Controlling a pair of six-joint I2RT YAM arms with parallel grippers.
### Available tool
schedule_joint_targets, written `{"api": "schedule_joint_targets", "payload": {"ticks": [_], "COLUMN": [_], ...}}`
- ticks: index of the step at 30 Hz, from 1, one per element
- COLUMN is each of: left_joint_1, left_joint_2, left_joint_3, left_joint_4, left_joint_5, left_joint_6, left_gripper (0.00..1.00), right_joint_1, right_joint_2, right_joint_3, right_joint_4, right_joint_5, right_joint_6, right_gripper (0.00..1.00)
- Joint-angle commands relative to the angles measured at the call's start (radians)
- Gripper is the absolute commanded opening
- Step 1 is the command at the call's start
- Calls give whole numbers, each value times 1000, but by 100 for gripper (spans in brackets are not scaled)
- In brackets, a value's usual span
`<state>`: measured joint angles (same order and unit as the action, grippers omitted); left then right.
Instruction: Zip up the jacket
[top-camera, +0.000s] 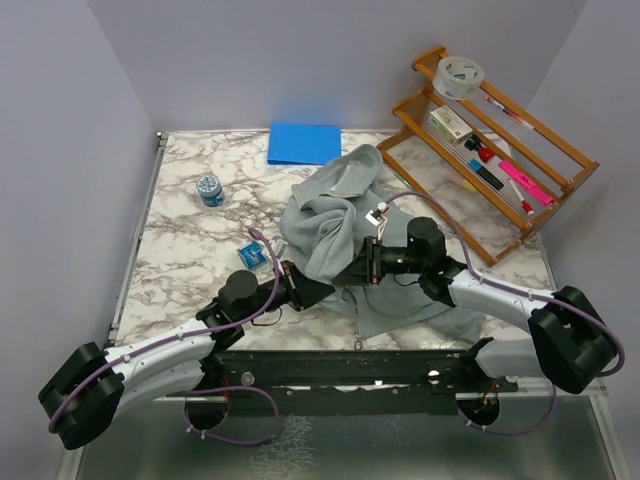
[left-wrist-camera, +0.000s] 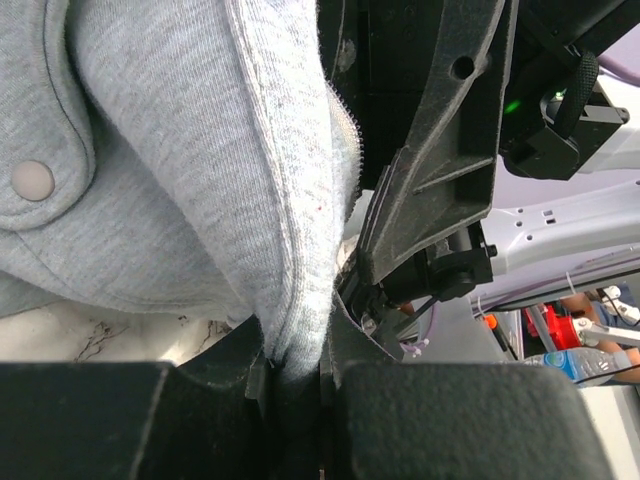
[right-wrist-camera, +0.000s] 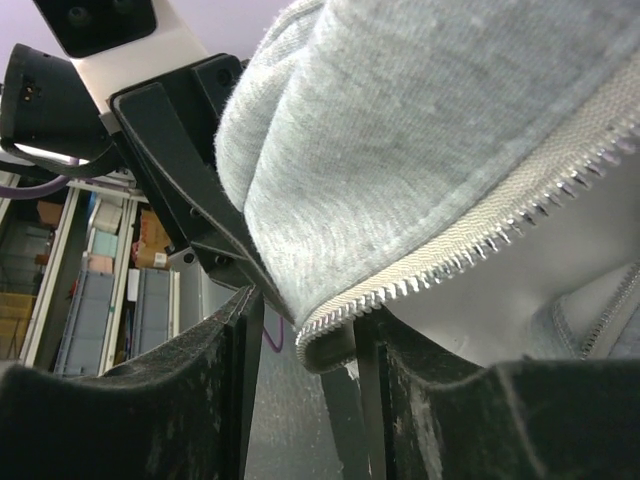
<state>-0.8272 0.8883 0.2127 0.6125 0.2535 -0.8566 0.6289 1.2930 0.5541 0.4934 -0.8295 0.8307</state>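
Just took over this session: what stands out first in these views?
The crumpled grey jacket fills the middle of the table. The left gripper pinches a hem, while the zipper-toothed edge sits between the parted fingers of the right gripper. A wooden rack stands back right.

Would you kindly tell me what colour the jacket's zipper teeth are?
The zipper teeth are silvery, clearest in the right wrist view.

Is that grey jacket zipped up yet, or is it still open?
Open where visible: the jacket lies bunched, and its zipper teeth run bare along one edge, not meshed with another row.
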Motion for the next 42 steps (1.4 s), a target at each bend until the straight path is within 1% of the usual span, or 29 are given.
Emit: {"api": "schedule_joint_targets", "payload": {"ticks": [1, 3, 4, 6, 9, 11, 12, 14, 15, 16, 19, 21, 23, 26, 28, 30, 36, 42], "left_joint_1": [-6, -5, -5, -4, -5, -4, -5, -5, -5, -5, -5, -5, -5, -3, -3, -3, -3, -3], "left_joint_2": [-23, -22, -22, -17, -10, -11, -15, -26, -36, -48, -98, -146, -199, -267, -288, -288, -215, -174], "left_joint_3": [14, 17, 17, 16, 14, 13, 12, 6, 4, 4, 18, 46, 89, 181, 245, 293, 346, 381], "left_joint_4": [56, 56, 56, 56, 56, 56, 56, 54, 47, 33, -51, -161, -314, -563, -711, -773, -767, -768], "left_joint_5": [-7, -7, -7, -12, -18, -18, -18, -21, -23, -28, -39, -61, -112, -192, -220, -218, -80, -32], "left_joint_6": [-4, -3, -3, -6, -12, -12, -12, -16, -19, -23, -24, -9, 14, 79, 122, 150, 155, 164], "left_gripper": [4, 4, 4, 4, 5, 9, 14, 30, 41, 47, 59, 67, 71, 74, 75, 75, 72, 71], "right_joint_1": [0, 0, 0, 1, 1, 0, 1, 0, 1, 0, 0, 0, 0, 0, 1, 0, 0, 1], "right_joint_2": [23, 25, 25, 24, 14, -2, -10, -27, -36, -44, -71, -78, -83, -80, -76, -69, -34, -26], "right_joint_3": [-18, -20, -22, -21, -18, -16, -12, -3, 3, 10, 30, 42, 55, 90, 119, 147, 206, 229], "right_joint_4": [11, 24, 31, 43, 60, 66, 66, 54, 41, 27, -22, -48, -67, -114, -154, -181, -183, -164], "right_joint_5": [-28, -31, -33, -35, -31, -22, -19, -20, -20, -20, -17, -18, -24, -35, -42, -43, -63, -62], "right_joint_6": [-31, -24, -20, -13, 3, 15, 21, 25, 24, 23, 11, 6, 7, -6, -27, -42, -50, -39], "right_gripper": [47, 47, 46, 38, 23, 11, 7, 1, 1, 0, 1, 1, 0, 0, 0, 1, 0, 0]}}
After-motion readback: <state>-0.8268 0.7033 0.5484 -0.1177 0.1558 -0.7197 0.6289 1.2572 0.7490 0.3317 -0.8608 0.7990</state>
